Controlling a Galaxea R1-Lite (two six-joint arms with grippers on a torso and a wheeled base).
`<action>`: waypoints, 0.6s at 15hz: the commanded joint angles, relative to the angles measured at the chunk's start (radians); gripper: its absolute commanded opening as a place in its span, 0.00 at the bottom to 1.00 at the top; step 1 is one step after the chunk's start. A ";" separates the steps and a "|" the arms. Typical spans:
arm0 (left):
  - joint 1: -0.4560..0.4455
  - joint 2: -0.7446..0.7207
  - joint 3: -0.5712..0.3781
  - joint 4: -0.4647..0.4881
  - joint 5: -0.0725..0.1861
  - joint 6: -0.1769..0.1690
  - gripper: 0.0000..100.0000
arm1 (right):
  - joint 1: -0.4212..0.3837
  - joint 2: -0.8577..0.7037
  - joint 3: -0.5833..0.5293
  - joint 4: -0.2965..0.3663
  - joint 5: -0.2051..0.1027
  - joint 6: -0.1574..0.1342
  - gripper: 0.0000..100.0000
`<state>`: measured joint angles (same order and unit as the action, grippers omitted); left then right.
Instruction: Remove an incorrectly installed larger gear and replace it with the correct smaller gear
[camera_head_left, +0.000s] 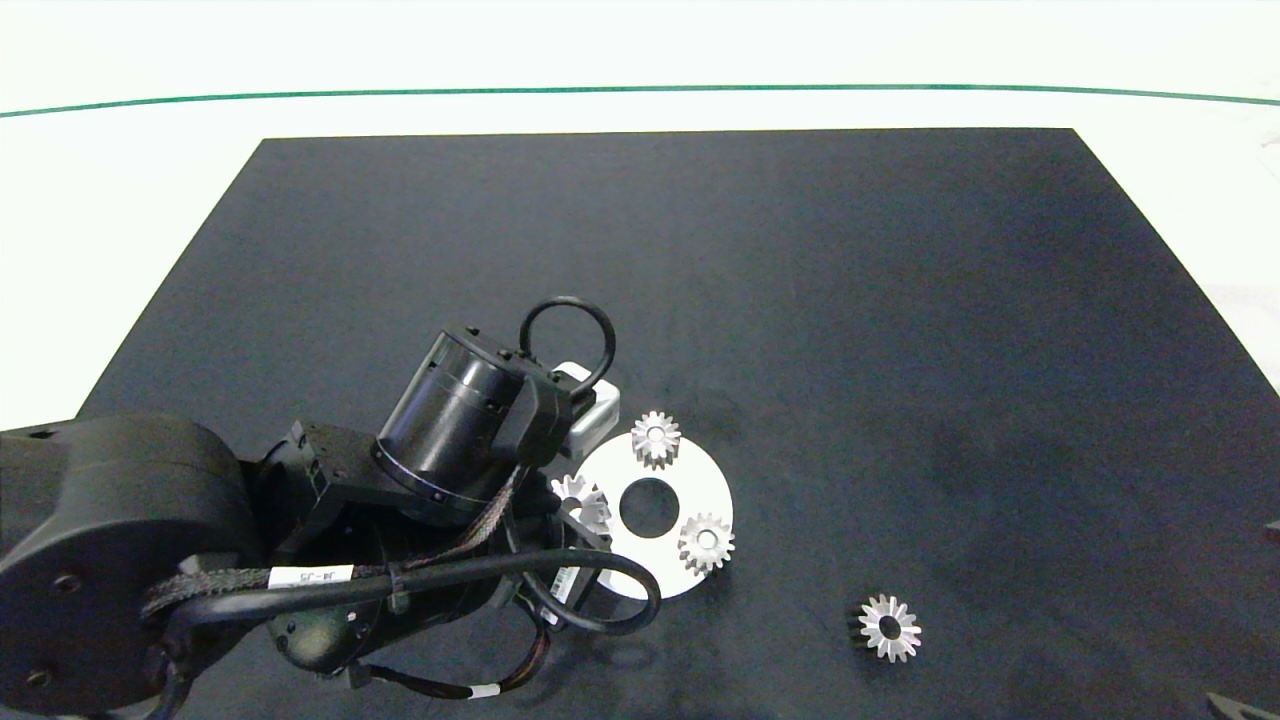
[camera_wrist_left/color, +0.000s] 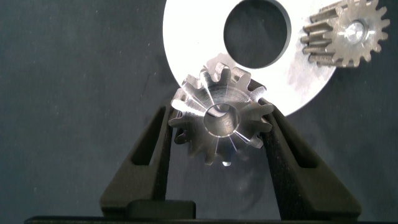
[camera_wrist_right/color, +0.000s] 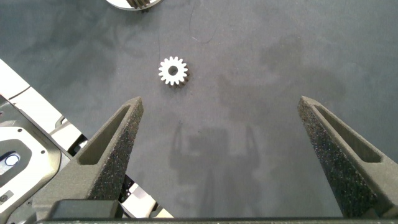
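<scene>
Left gripper (camera_wrist_left/color: 217, 134) clamped on larger gear (camera_wrist_left/color: 219, 119) at disc (camera_wrist_left/color: 186, 37) edge, probably mid-removal; next: lift clear. Right gripper (camera_wrist_right/color: 221, 155) open, parked short of smaller gear (camera_wrist_right/color: 173, 71).

Robotics lab bench — black mat (camera_head_left: 700, 250), white tabletop (camera_head_left: 130, 200), loose metal gears

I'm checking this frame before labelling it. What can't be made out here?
- Head view: the left gripper is hidden under its own arm, and the gear it holds shows only partly.
- Left wrist view: whether that gear still sits on the white disc or is lifted.
- Head view: the right gripper is cut off by the edge.
- Right wrist view: the loose gear is too small for tooth shape.
</scene>
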<state>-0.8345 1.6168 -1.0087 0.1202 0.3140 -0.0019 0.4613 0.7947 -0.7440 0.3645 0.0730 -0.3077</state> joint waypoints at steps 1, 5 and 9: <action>0.002 -0.026 -0.014 0.012 0.003 -0.001 0.43 | 0.000 0.001 0.000 0.002 0.001 -0.002 1.00; 0.089 -0.026 -0.028 0.009 0.003 0.007 0.43 | 0.002 0.005 0.005 0.001 0.002 -0.002 1.00; 0.186 -0.008 -0.048 0.007 0.002 0.025 0.43 | 0.016 0.005 0.012 0.001 0.002 -0.001 1.00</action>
<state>-0.6760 1.5970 -1.0502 0.1268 0.3151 0.0215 0.4751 0.7981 -0.7336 0.3632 0.0745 -0.3064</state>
